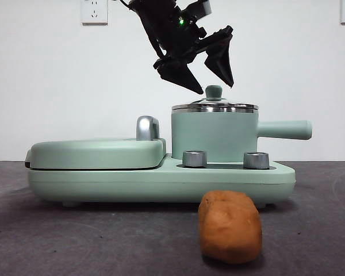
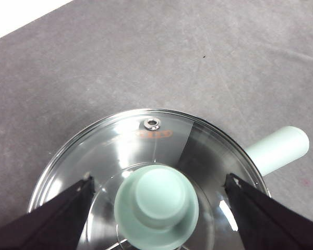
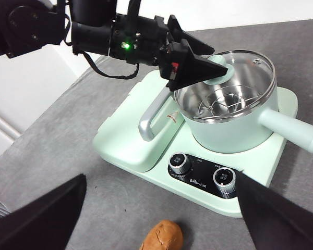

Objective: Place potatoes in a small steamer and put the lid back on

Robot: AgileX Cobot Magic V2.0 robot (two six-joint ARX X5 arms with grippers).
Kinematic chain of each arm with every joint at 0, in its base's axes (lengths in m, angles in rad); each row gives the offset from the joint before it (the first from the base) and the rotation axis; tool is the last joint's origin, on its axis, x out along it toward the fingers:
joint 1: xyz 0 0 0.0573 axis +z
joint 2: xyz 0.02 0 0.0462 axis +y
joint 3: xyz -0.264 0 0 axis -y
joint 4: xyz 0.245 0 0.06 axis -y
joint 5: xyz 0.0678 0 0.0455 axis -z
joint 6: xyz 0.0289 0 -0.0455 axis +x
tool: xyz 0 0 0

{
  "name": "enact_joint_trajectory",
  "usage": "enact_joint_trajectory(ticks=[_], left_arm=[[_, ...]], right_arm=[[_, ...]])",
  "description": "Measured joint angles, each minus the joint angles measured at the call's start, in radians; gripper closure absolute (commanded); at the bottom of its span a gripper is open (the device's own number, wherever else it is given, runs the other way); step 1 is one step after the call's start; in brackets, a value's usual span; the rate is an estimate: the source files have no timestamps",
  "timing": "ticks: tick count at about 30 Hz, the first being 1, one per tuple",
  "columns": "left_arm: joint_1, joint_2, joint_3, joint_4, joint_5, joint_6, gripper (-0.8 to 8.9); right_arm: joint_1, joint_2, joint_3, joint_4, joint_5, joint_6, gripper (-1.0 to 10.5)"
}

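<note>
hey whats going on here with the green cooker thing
The left end effector hangs open just above the lid, its jaws on either side of the green knob without gripping it. The lid sits on the small steamer. The potato lies on the table in front of the cooker, untouched. The right end effector waits open above the table, near the potato.

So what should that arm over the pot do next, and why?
Probably lower the left gripper a little and close it on the lid's knob. It hangs open astride the knob, the glass lid still covers the steamer, and the potato lies on the table.
</note>
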Motion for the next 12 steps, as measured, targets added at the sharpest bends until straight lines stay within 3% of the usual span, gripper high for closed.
enact_joint_trajectory(ticks=[12], left_arm=[[0.006, 0.022, 0.000, 0.008, 0.000, -0.042, 4.42]], right_arm=[[0.002, 0.000, 0.000, 0.000, 0.000, 0.000, 4.9]])
